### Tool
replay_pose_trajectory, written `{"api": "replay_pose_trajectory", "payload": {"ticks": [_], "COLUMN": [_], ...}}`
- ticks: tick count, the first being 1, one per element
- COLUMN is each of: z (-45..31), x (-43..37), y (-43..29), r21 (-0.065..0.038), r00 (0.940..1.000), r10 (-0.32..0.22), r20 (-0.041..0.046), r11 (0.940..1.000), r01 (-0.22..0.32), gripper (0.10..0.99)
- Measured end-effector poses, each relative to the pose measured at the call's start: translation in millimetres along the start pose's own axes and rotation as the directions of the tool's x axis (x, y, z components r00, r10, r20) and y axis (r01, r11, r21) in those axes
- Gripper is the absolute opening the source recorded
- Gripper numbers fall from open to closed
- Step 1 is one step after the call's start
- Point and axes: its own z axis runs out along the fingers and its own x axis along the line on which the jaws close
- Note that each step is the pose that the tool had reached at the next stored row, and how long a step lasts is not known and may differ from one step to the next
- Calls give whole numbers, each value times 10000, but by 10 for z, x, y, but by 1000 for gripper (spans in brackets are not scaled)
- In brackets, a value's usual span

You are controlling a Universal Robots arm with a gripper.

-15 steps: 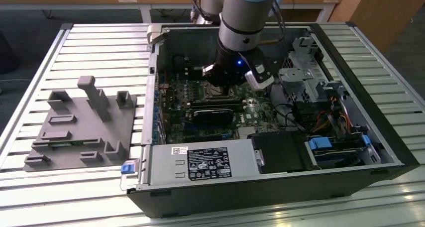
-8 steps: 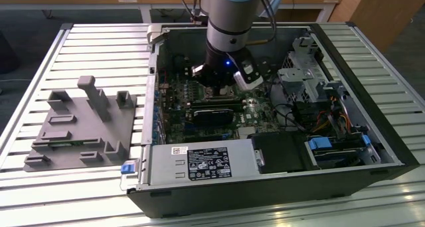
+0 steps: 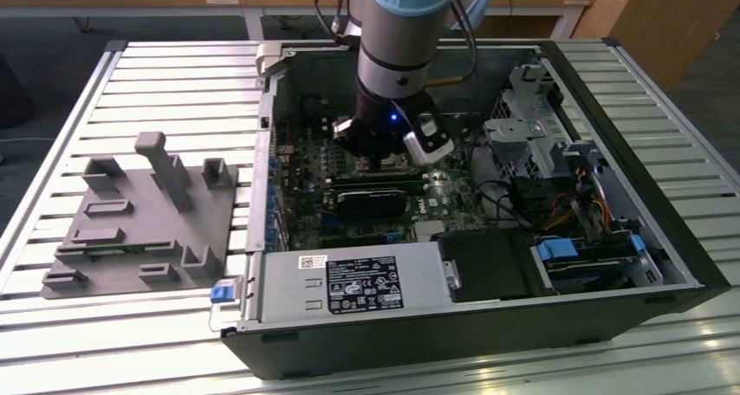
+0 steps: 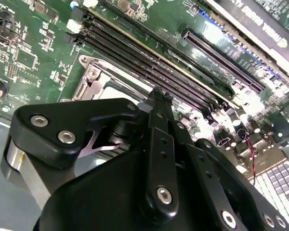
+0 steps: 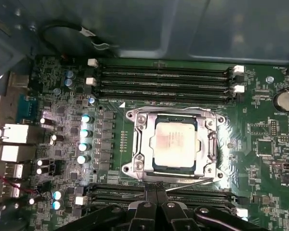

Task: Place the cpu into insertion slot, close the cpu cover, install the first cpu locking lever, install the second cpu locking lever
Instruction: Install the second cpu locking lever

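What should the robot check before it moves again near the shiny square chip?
1. The cpu sits flat in the insertion slot: ok.
2. The cpu cover lies down around the chip, which shows through its window: ok.
3. Locking levers latched: cannot tell; a thin metal rod lies along the cover's edge nearest the gripper.
4. The gripper is close above the board beside the socket: ok.
5. Gripper holding something: no.
6. The memory slots beyond the socket have nothing lying across them: ok.
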Motion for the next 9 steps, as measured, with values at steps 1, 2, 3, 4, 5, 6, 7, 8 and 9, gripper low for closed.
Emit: {"api": "replay_pose_trajectory", "payload": {"ticks": [1,2,3,4,5,6,7,8,9], "z": [-1,-2,-4,-6,-8,-9,-10,-10,-10], "x": [2,5,10,18,31,40,55,73,85], "y": [-10,-21,-33,-47,-63,-78,-93,-106,-115], "r21": [-160,-322,-456,-545,-572,-576,-579,-586,-592], "r00": [10000,10000,10000,10000,10000,10000,10000,10000,10000], "r10": [-5,-10,-15,-18,-16,-18,-18,-19,-19], "r20": [6,12,17,20,21,22,21,21,21], "r11": [9999,9995,9990,9985,9984,9983,9983,9983,9982], "r01": [5,11,16,19,17,19,19,20,20], "gripper": [106,106,106,106,106,106,106,106,106]}}
